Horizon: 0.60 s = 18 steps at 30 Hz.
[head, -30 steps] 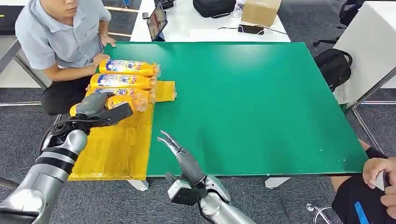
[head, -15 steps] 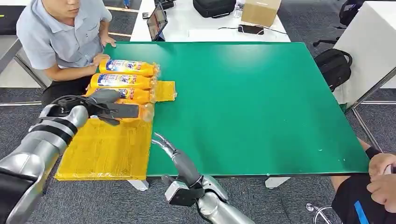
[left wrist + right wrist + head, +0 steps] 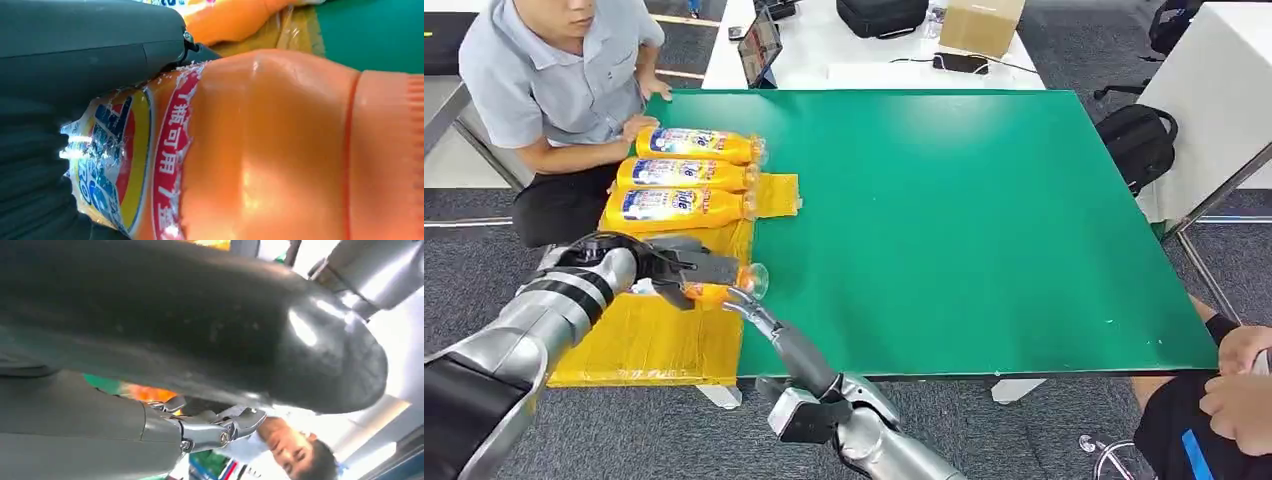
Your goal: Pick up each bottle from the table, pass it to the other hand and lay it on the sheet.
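Bottle [image 3: 719,288] of orange detergent is hanging lying-down over the yellow sheet [image 3: 654,335], near its bench-side edge, gripped around the label by the left robot hand [image 3: 679,268]. Right robot hand [image 3: 759,320] is reaching in empty, fingers spread. Advice: lower flat, parallel to the laid bottles [image 3: 686,174], before releasing.

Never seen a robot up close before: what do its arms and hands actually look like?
Both arms are shiny silver metal tubes. The left arm wears black bands and a looping black cable near the wrist. The left hand is dark grey; the right hand has a dark grey body, silvery fingertips and a black wrist block.
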Motion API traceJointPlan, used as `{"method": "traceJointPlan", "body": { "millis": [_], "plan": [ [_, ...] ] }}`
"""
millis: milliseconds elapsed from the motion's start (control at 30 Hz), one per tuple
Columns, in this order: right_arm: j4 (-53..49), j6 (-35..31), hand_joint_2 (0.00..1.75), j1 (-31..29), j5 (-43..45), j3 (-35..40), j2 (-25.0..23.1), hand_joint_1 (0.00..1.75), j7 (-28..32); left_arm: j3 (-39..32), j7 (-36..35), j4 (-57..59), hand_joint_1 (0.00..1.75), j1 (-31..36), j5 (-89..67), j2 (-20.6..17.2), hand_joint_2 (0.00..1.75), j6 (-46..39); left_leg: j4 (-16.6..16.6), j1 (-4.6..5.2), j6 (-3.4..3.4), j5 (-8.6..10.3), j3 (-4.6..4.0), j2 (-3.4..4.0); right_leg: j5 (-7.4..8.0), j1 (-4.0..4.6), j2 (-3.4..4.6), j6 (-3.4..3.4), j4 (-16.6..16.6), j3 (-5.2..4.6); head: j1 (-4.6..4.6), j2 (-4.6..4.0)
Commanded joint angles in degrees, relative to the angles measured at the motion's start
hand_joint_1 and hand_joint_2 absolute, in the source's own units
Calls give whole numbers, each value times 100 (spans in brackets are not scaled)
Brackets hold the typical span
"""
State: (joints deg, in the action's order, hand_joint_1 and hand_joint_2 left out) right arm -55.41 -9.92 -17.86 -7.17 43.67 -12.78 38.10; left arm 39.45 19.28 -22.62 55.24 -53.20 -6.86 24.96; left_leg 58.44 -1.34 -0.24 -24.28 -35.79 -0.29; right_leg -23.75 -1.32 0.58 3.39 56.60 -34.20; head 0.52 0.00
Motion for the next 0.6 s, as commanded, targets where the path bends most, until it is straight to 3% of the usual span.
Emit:
{"method": "traceJointPlan", "body": {
  "millis": [33, 67, 167, 467, 500, 600],
  "plan": [
    [-20, 96, 0, -143, -6, -29, 34, 0, 190, 148, -162, 561, 58, 2, 199, 133, 175, 66, -6, 1, 9, -7, 27, 4, -6, 3, -4, -16, -6, 27, 2, 0],
    [19, 127, 0, -147, -6, -33, 19, 0, 190, 120, -237, 596, 56, -43, 247, 145, 175, 105, -6, 3, 6, -3, 18, 5, -3, 0, 0, -11, -4, 17, 2, 0],
    [76, 112, 0, -151, -36, -27, 18, 0, 190, 62, -291, 609, 23, -175, 352, 171, 175, 69, -12, 3, 9, -5, 33, 10, -3, 2, 3, -15, -10, 29, -2, 0],
    [76, 112, 0, -151, -36, -27, 18, 0, 190, 62, -291, 609, 23, -175, 352, 171, 175, 69, -6, 1, 11, -5, 29, 5, -3, 4, -3, -15, -6, 30, 0, 0],
    [81, 130, 0, -159, -26, -31, 25, 0, 190, 3, -282, 608, 5, -188, 449, 156, 175, 136, -5, 2, 8, -2, 21, 1, -2, 2, -6, -12, -4, 23, 0, 0],
    [94, 131, 0, -178, -28, -19, 33, 0, 190, -97, -181, 560, 0, -292, 660, 139, 175, 196, -8, 4, 7, -1, 20, 2, -1, -2, -4, -10, -4, 20, 0, 0]
  ]
}}
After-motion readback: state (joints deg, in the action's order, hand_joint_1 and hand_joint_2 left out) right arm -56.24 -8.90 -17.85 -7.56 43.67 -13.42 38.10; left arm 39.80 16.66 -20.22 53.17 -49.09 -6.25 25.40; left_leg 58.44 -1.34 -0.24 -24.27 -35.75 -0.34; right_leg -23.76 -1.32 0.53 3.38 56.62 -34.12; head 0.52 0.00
